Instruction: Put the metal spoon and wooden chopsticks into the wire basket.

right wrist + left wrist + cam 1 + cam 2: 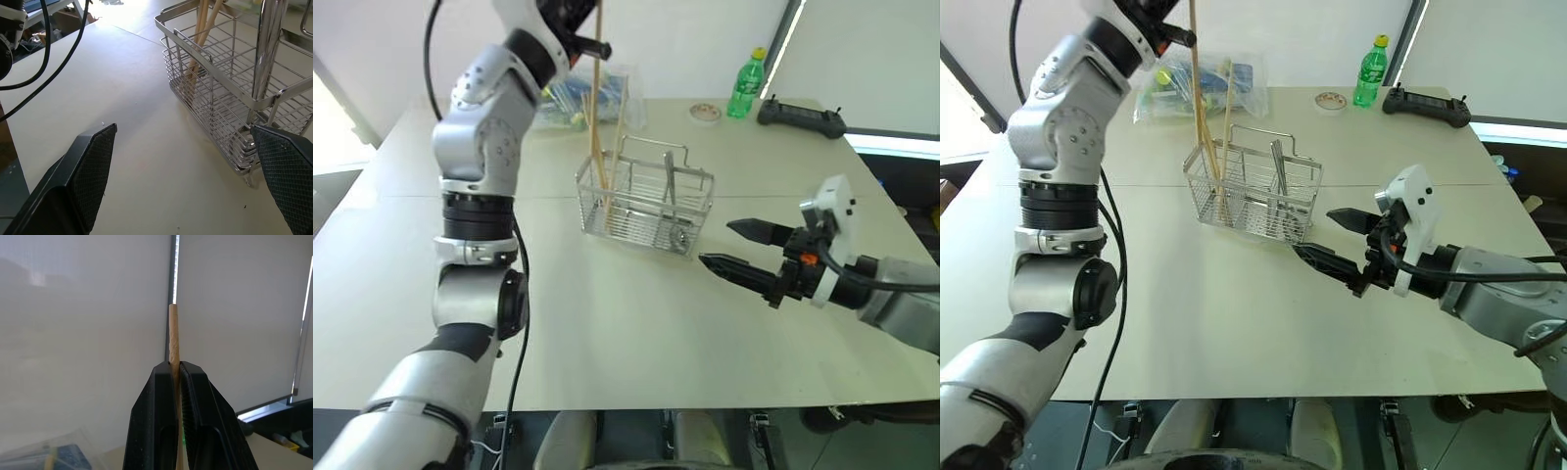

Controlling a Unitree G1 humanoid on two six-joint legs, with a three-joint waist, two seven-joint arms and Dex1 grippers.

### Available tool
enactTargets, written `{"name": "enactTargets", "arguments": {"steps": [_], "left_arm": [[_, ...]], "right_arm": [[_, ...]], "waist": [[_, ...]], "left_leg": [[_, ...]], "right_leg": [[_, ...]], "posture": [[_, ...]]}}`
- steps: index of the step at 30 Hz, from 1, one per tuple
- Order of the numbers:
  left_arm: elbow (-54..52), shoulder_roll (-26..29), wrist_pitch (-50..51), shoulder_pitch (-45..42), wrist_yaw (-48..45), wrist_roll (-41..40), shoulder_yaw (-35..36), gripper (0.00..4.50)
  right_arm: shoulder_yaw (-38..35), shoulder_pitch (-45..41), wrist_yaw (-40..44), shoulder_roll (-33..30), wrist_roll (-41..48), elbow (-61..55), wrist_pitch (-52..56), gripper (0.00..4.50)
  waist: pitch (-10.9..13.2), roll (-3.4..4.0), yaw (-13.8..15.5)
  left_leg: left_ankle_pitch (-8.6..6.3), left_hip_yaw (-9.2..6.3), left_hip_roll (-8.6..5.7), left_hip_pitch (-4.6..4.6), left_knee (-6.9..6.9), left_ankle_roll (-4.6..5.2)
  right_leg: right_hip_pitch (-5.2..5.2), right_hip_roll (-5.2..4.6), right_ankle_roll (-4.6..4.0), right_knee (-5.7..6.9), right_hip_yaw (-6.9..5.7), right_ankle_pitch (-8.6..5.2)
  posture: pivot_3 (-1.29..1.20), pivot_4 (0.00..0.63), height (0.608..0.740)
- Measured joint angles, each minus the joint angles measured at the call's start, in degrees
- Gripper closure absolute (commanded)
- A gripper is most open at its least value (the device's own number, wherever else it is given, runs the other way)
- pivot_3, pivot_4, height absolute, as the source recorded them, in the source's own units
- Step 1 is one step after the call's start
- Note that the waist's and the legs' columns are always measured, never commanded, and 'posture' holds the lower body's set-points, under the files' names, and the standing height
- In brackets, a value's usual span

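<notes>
Light-tan wooden chopsticks (596, 117), silver wire basket (646, 201), green bottle (746, 86) with yellow cap, cream counter (636, 333).

right gripper (195, 181): fingers wide apart, over the table (122, 98) | basket (220, 103): just ahead, nearer one finger | chopsticks (201, 29): leaning in basket's far compartment | spoon (266, 44): handle upright in near compartment | black cables (49, 54): at table's far edge

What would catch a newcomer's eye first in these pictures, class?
The left claw, raised high, pinches a chopstick that hangs upright above the wire basket in the middle of the table. The right claw waits open beside the basket, near the spoon standing in it.
</notes>
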Motion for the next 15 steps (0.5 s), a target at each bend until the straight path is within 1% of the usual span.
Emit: {"name": "enactTargets", "arguments": {"steps": [2,5,9,12,15], "left_arm": [[-0.40,-0.44,-0.72,1.01,-0.03,0.65,-0.67,4.45],[-3.44,-2.05,-0.93,5.46,0.22,1.22,-1.86,4.45],[-5.71,-3.45,1.03,9.99,1.66,1.49,-3.21,4.45],[-8.09,-3.52,2.40,10.97,2.72,1.40,-3.17,3.42],[-9.45,-3.42,3.44,11.20,3.20,1.26,-3.09,1.92]], "right_arm": [[-0.21,0.14,-0.68,0.00,0.41,-0.36,-0.42,0.00],[-1.33,1.05,-1.54,0.00,0.97,-0.57,-1.11,0.00],[-1.46,2.08,-1.93,-0.06,0.95,-0.84,-1.51,0.00],[-1.57,1.87,-1.95,-0.43,0.94,-0.70,-1.83,0.00],[-1.59,1.11,-1.68,-0.97,0.88,-0.11,-1.90,0.00]], "waist": [[0.00,0.01,-0.01],[-0.02,0.02,-0.02],[-0.01,0.01,-0.01],[-0.01,0.01,-0.01],[-0.01,0.02,0.03]], "left_leg": [[0.00,0.00,0.00,0.00,-0.01,0.00],[0.00,-0.01,0.01,0.02,-0.02,0.00],[0.00,-0.02,0.00,0.01,0.01,0.00],[0.00,-0.01,0.01,0.01,0.00,0.01],[0.00,-0.01,0.01,0.01,0.01,0.01]], "right_leg": [[0.00,0.00,0.00,0.00,0.00,0.00],[0.00,0.00,-0.01,0.00,0.01,0.00],[0.00,0.01,-0.01,0.01,0.00,0.00],[0.00,0.01,-0.02,0.01,0.00,0.01],[0.01,0.01,-0.02,0.01,0.00,0.01]], "posture": [[0.00,0.150,0.702],[0.00,0.150,0.702],[0.00,0.150,0.702],[0.00,0.150,0.702],[0.00,0.150,0.702]]}}
